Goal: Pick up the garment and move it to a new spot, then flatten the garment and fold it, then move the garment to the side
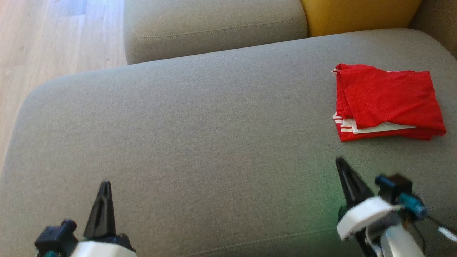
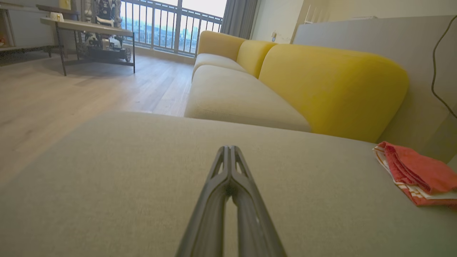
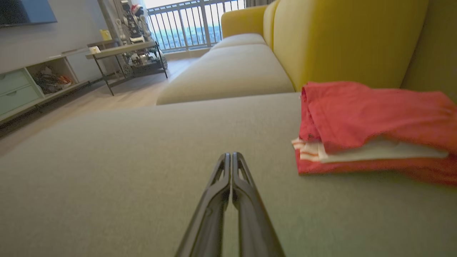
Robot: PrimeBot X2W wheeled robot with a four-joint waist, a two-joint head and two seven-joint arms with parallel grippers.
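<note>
Grey sofa seat (image 1: pixel 200 117), with the red garment (image 1: pixel 387 101) folded on its right side.
The garment lies in a neat stack, apart from both tools. The left gripper (image 1: pixel 105 185) and right gripper (image 1: pixel 341 166) are clenched on nothing, so the task looks essentially finished.

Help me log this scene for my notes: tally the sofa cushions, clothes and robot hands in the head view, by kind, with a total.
Garment: 1
Robot hands: 2 (left hand, right hand)
Grey seat cushions: 2
Yellow cushion: 1
Total: 6
</note>
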